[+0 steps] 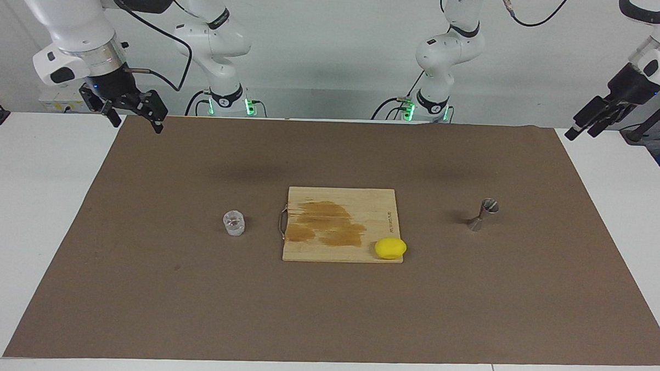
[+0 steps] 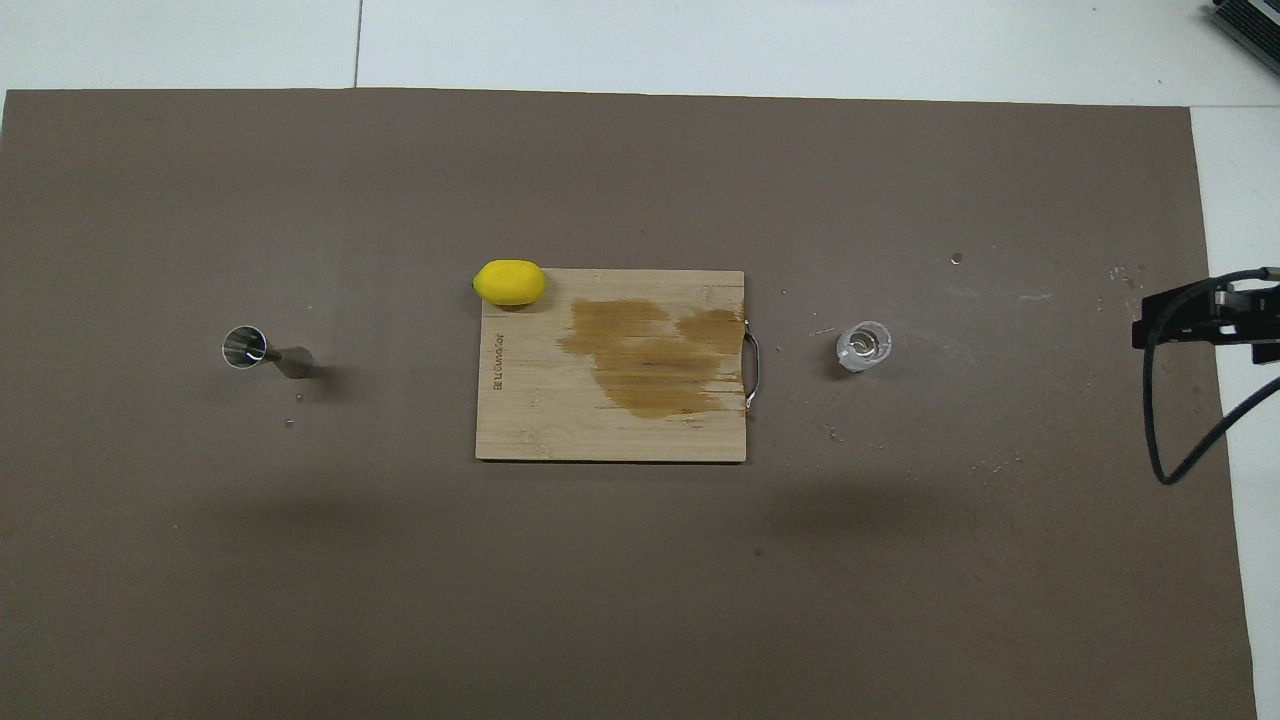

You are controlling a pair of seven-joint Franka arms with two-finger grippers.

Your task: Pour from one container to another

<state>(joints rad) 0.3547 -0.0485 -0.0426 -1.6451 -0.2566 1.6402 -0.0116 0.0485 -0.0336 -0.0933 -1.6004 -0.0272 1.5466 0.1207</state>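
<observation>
2 spread grippers, left gripper (image 1: 576, 128) and right gripper (image 1: 136, 115); cutting board (image 1: 360, 252) with lemon (image 1: 390, 248) between cup (image 1: 233, 223) and jigger (image 1: 484, 214)

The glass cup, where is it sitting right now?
The glass cup stands upright on the brown mat, beside the handle end of the cutting board, toward the right arm's end of the table; nothing touches it.

Robot lab: two bench-mounted arms (image 1: 219, 44)
</observation>
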